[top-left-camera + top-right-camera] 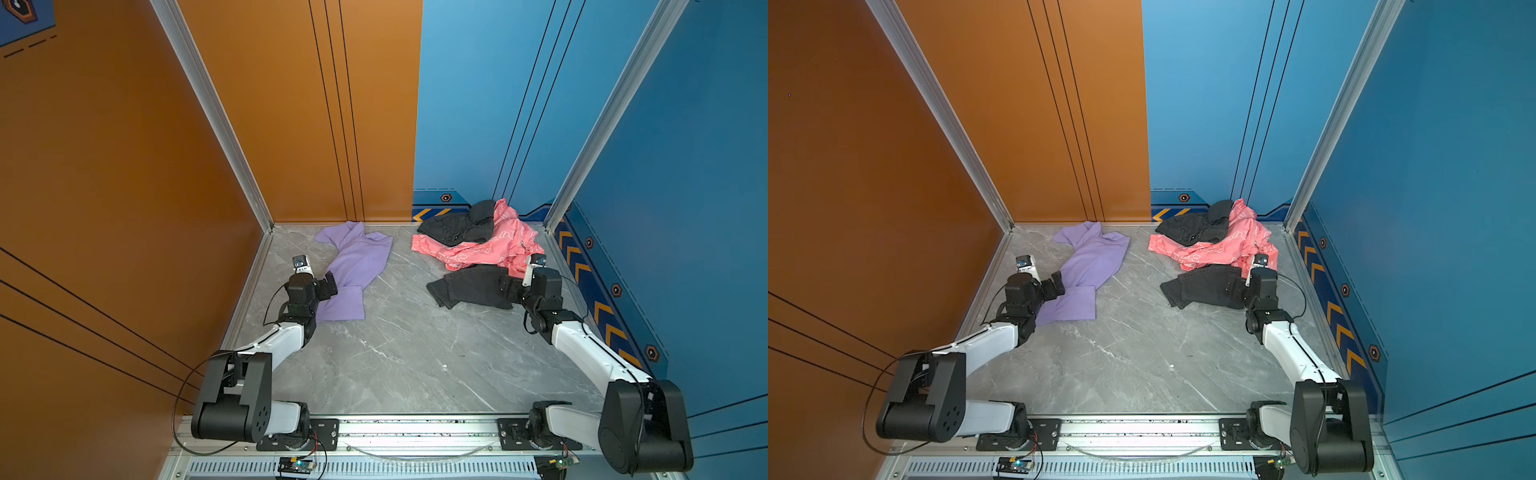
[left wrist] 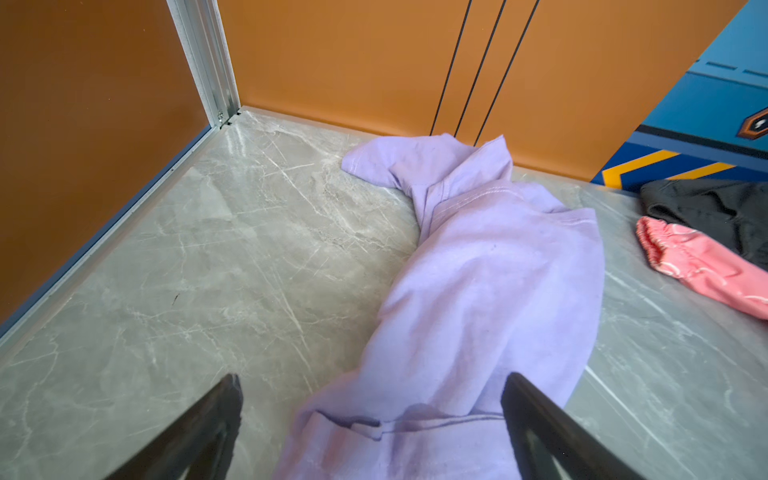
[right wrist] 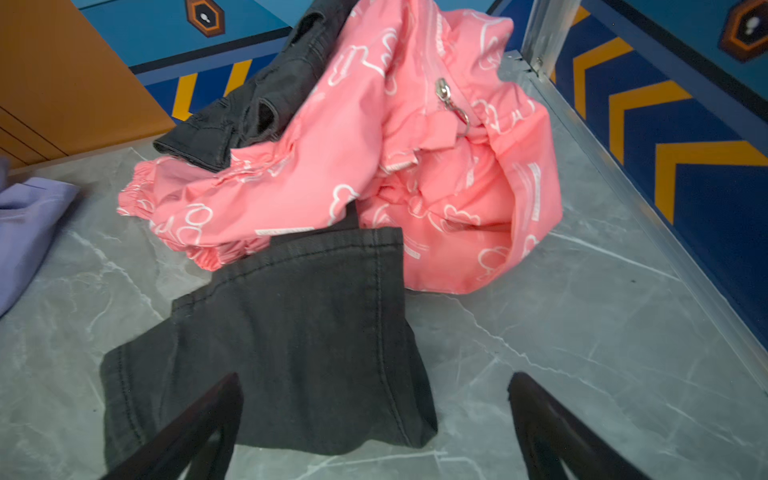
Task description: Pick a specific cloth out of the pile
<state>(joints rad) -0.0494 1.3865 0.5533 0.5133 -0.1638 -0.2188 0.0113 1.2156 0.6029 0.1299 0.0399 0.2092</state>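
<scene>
cloth (image 1: 353, 266) left of centre, apart from pile (image 1: 478, 245) upper right against blue wall (image 1: 478, 104). left gripper (image 2: 374, 380) jaws spread, straddling cloth edge; right gripper (image 3: 374, 380) spread over dark garment (image 1: 473, 286). marble table (image 1: 407, 365) free lower centre.

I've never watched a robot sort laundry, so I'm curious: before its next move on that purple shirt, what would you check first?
1. The lilac shirt lies apart from the pile: ok.
2. The left fingers are open, with the shirt's near end between them: ok.
3. The right fingers are open and hold nothing: ok.
4. Whether the right fingers touch the dark grey garment beneath them: cannot tell.
5. Bare table shows between shirt and pile, nothing to snag: ok.
</scene>
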